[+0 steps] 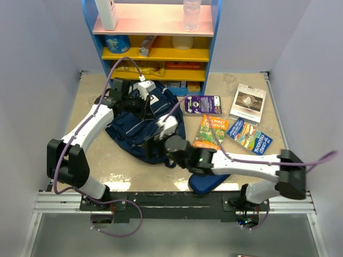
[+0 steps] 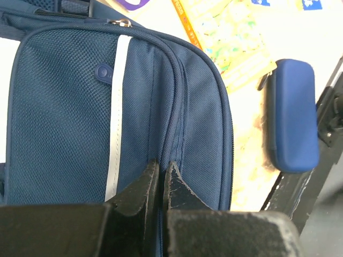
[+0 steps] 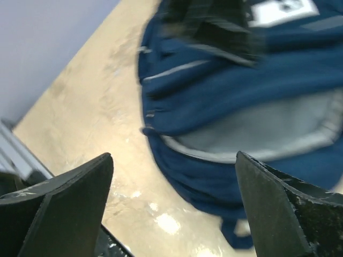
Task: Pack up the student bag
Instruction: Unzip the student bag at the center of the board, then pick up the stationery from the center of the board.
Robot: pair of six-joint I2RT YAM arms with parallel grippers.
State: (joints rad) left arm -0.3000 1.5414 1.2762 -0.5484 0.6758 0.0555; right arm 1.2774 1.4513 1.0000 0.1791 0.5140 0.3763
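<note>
We tag the student bag (image 1: 134,128) centre-left of top view, left gripper (image 2: 161,166) clenched on its zip seam, right gripper (image 3: 172,155) released, empty over it; between items, next reach right for 1 orange book (image 1: 210,131).

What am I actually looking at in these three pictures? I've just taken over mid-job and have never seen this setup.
Two robot arms are bolted at the near edge of a table. The overhead picture looks down from behind them. The other two come from a camera on each wrist, so the dark prongs at the bottom are that arm's own tool. On the table lie a navy backpack, books, a purple card and a blue zip case. A shelf stands at the far end. The left tool is shut, apparently pinching a fold of the backpack. The right tool is wide open near the backpack's edge, holding nothing.
</note>
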